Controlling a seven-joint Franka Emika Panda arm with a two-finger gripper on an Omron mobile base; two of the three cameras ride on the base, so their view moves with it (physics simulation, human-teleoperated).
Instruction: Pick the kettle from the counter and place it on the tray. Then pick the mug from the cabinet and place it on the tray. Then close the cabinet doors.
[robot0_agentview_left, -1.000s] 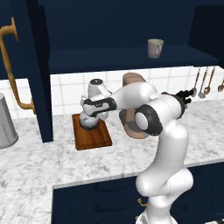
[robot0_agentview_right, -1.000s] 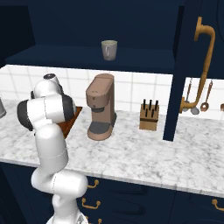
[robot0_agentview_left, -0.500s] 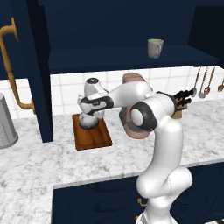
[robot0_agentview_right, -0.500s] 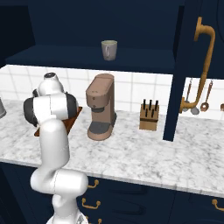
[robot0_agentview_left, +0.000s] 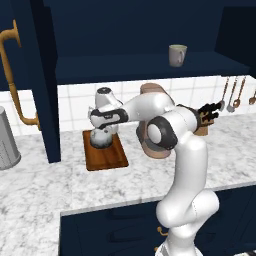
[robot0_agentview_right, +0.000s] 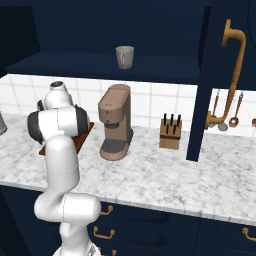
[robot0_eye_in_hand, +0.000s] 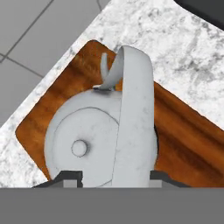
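Kettle (robot0_eye_in_hand: 103, 140) sits upright on tray (robot0_eye_in_hand: 183, 144), at the tray's end nearest the tiled backsplash; lid knob up, band handle arching over the top, spout pointing toward a tray corner and the wall side in the hand view. In left base view the kettle (robot0_agentview_left: 101, 138) occupies the rear half of the tray (robot0_agentview_left: 107, 157), whose long axis runs front-to-back on the counter (robot0_agentview_left: 45, 185), slightly skewed. Gripper (robot0_eye_in_hand: 114, 176) is directly above kettle, fingertips (robot0_eye_in_hand: 70, 176) either side of the handle band; jaws look parted w/ a finger each side, but contact w/ handle cannot be told. Gripper (robot0_agentview_left: 102, 129) points down over kettle. Coffee machine (robot0_agentview_right: 116, 122) stands just right of tray, knife block (robot0_agentview_right: 170, 133) further right. Mug (robot0_agentview_right: 125, 57) on cabinet shelf (robot0_agentview_right: 165, 70) above, handle on the right in left base view. Cabinet door (robot0_agentview_right: 200, 80) stands open, brass handle (robot0_agentview_right: 231, 75) visible.
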